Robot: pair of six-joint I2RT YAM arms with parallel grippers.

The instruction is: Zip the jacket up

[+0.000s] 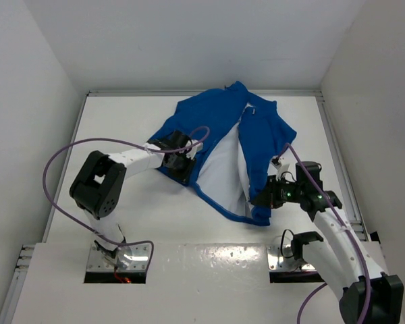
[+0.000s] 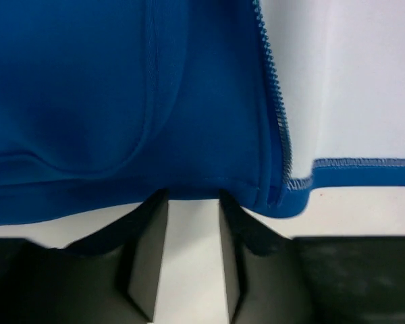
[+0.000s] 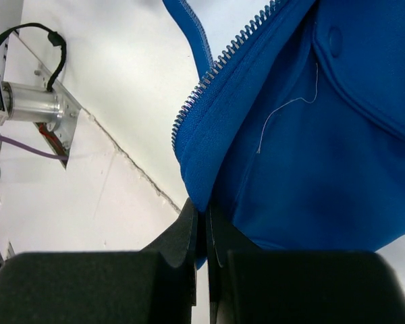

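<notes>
The bright blue jacket (image 1: 263,135) lies open on the white table (image 1: 121,121), its white lining (image 1: 219,165) showing between the two front panels. My left gripper (image 1: 183,162) sits at the lower hem of the left panel. In the left wrist view it (image 2: 192,199) is open, with bare table between the fingers and the hem (image 2: 121,196) just past their tips. That panel's zipper teeth (image 2: 277,115) run a little to the right. My right gripper (image 1: 258,200) (image 3: 206,219) is shut on the bottom corner of the right panel, below its zipper teeth (image 3: 216,71).
White walls enclose the table on three sides. A seam (image 3: 131,162) crosses the near part of the table close to the right gripper. The left arm's base mount (image 3: 34,101) and a purple cable (image 1: 61,158) lie at the near left.
</notes>
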